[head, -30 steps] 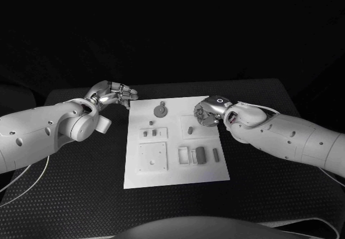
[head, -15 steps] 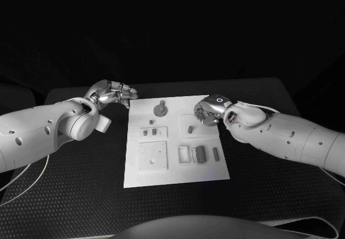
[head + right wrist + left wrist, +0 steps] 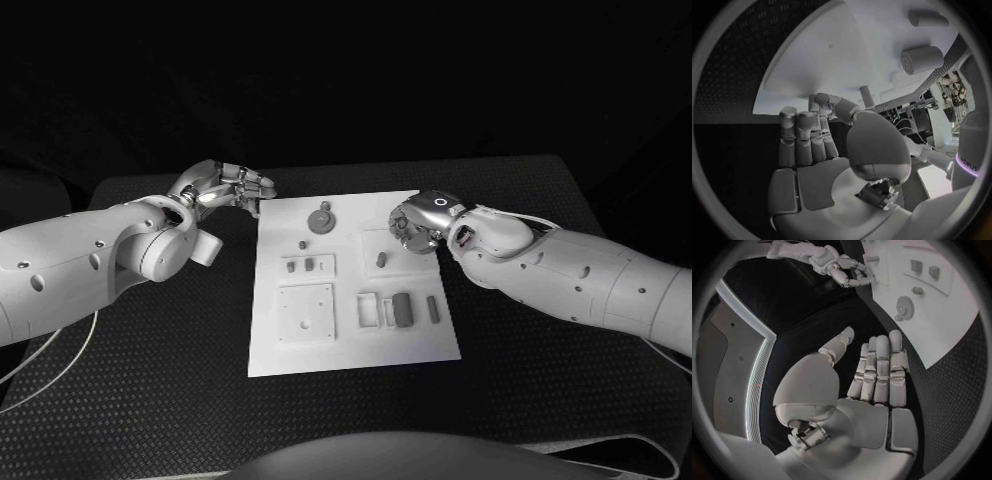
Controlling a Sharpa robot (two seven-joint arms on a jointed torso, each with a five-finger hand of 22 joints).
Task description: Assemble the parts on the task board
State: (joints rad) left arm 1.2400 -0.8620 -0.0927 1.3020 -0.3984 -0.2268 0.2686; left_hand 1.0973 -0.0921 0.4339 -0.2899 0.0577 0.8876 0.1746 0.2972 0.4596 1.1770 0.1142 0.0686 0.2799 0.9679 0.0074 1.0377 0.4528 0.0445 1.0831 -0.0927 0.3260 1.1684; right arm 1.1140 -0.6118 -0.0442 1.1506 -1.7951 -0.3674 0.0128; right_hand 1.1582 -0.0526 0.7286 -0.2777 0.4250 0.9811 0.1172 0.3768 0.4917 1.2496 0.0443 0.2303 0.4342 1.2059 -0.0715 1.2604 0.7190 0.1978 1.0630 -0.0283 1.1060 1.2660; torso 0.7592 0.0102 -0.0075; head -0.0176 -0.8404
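Right now I see the task board (image 3: 351, 345) lying in the middle of the black table (image 3: 159, 400), with small grey parts (image 3: 400, 310) spread over it: a round disc part (image 3: 322, 220) toward the far end, small pegs on a raised tile (image 3: 306, 267) below it, and a row of open frames and lying cylinders nearer me. My left hand (image 3: 231, 188) hovers off the board's far left corner, above the table, its fingers (image 3: 879, 365) straight and held side by side with nothing in them. My right hand (image 3: 418, 225) sits over the board's far right edge, fingers curled and empty, its thumb close to a short peg (image 3: 867, 95) standing on the board; whether they touch, I cannot tell.
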